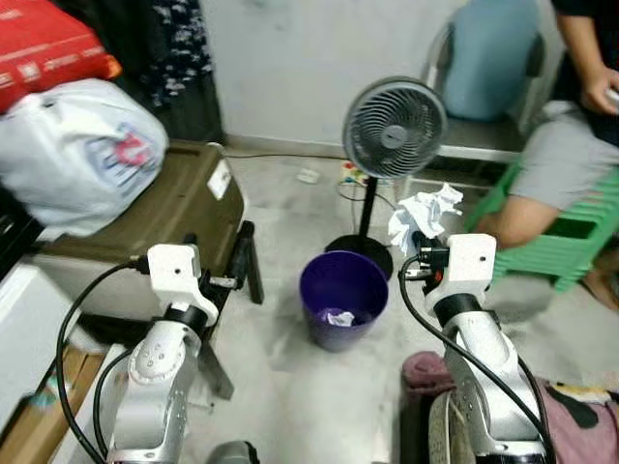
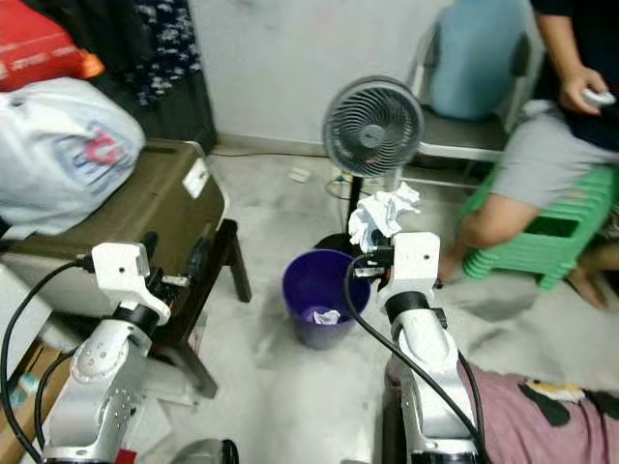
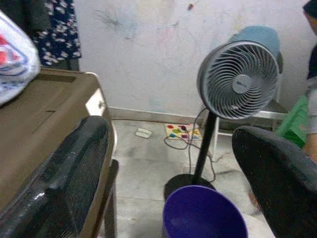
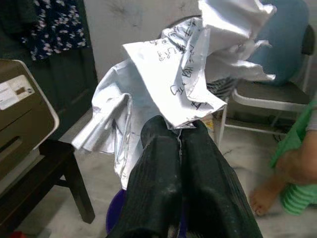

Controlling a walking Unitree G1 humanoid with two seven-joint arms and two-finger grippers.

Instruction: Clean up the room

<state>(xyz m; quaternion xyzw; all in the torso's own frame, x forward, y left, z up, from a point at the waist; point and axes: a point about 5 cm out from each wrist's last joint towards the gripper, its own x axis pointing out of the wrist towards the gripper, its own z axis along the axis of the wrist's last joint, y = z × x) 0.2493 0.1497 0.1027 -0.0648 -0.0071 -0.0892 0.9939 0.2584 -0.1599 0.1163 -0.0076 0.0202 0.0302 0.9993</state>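
Our right gripper (image 4: 179, 136) has its jaws clamped on a light, soft crumpled white paper wad (image 1: 424, 215), pinched at its lower edge beside the round purple plastic bin (image 1: 343, 298); our left gripper's (image 3: 173, 163) jaws stand apart.

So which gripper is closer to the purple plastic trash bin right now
The right. The right gripper, holding crumpled white paper, hangs well above and to the right of the purple plastic trash bin. The left gripper sits farther off to the bin's left, beside the brown case.

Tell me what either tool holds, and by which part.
Right tool pinches crumpled paper by its lower edge; left tool is open, holding nothing.
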